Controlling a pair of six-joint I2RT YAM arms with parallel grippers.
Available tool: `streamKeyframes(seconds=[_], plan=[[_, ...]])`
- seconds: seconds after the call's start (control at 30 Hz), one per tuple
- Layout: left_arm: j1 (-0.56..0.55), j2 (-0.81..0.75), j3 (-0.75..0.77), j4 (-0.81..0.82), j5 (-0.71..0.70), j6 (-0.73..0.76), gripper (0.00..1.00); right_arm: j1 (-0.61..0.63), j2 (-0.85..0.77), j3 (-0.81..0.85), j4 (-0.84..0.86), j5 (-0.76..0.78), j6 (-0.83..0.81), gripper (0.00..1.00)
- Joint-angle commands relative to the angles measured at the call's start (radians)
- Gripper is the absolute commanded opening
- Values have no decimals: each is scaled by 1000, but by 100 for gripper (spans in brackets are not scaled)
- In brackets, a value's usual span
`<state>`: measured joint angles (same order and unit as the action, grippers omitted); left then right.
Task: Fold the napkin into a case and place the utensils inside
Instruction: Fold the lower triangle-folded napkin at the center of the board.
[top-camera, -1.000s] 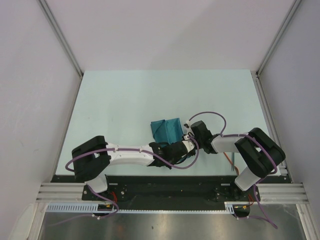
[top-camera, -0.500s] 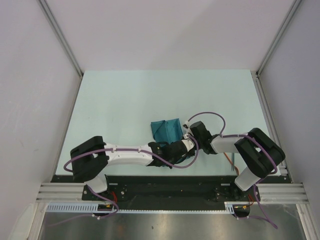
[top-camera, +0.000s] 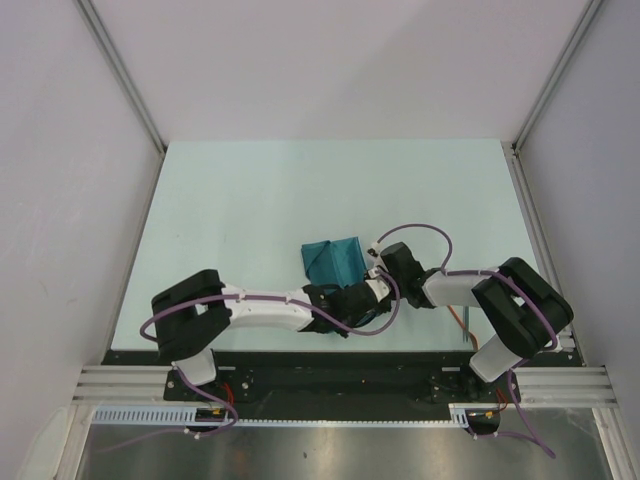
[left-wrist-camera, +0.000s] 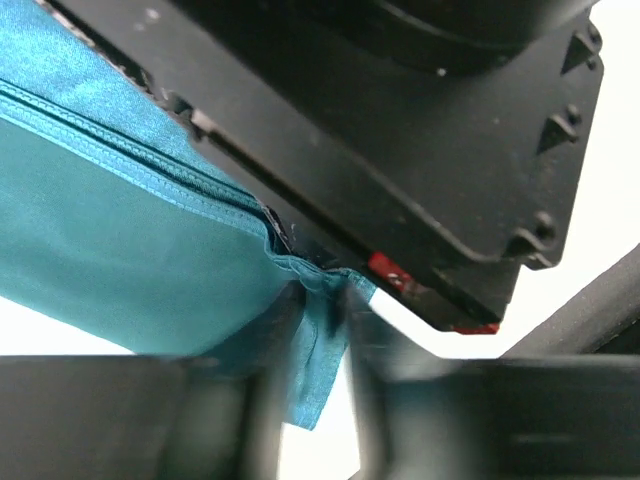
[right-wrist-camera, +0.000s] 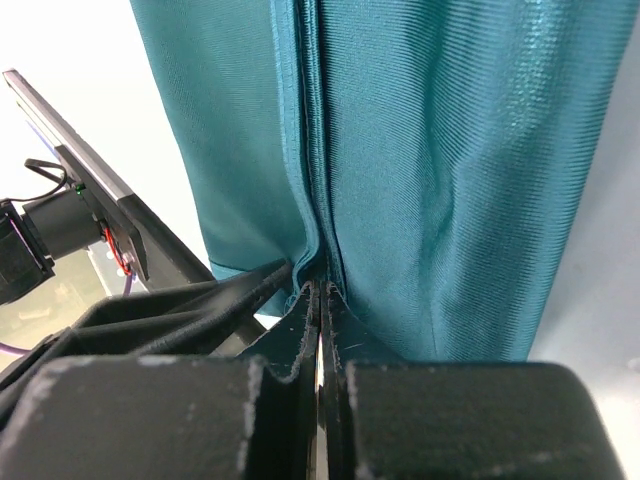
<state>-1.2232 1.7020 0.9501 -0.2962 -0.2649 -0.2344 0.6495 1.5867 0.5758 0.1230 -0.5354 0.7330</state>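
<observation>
The teal napkin (top-camera: 331, 260) lies folded near the table's middle front, and both grippers meet at its near right edge. My right gripper (top-camera: 373, 272) is shut, its tips (right-wrist-camera: 320, 290) pinching the napkin's (right-wrist-camera: 430, 150) stitched hem where the folds converge. My left gripper (top-camera: 352, 296) sits just below it. In the left wrist view a loose corner of the napkin (left-wrist-camera: 120, 240) hangs between the left gripper's (left-wrist-camera: 322, 395) blurred fingers, with a bright gap beside the right finger. The right gripper's black body (left-wrist-camera: 420, 150) fills that view's top. The utensils are on the table at the right, partly under the right arm.
The pale green table (top-camera: 250, 200) is walled by white panels at the back and both sides. The two arms cross low over the table's front edge, with purple cables (top-camera: 415, 232) looping above the right wrist.
The left arm has shifted slightly to the right, towards the napkin's corner. The napkin and the right gripper have stayed in place.
</observation>
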Motion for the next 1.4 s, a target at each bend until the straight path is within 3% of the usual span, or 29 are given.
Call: streamKeyframes(seconds=[0.0,0.17,0.33,0.43,0.47,0.53,0.67,0.97,1.23,1.37], plan=[[7,-47,7,9,30,-31,41,-5,-22,22,-14,-1,-11,0],[27,-163,18,-40,85,-42,52,-5,-14,32,-17,-3,-12,0],[103,-315,4,-57,157,-74,52,-5,-10,47,-34,-1,-20,0],[192,-370,-42,-44,222,-114,43,-5,-14,56,-40,0,-21,0],[223,-373,-56,-41,239,-147,30,-4,-17,59,-48,2,-21,0],[312,-366,-106,-32,328,-181,17,-4,-24,73,-57,2,-23,0],[398,-328,-213,70,463,-252,4,-2,-54,104,-111,18,-37,0],[410,-219,-297,210,503,-316,0,27,-108,185,-249,72,-72,2],[413,-286,-271,115,469,-296,0,72,15,102,-34,-18,3,1],[413,-323,-215,74,519,-286,2,58,55,64,0,-12,-3,1]])
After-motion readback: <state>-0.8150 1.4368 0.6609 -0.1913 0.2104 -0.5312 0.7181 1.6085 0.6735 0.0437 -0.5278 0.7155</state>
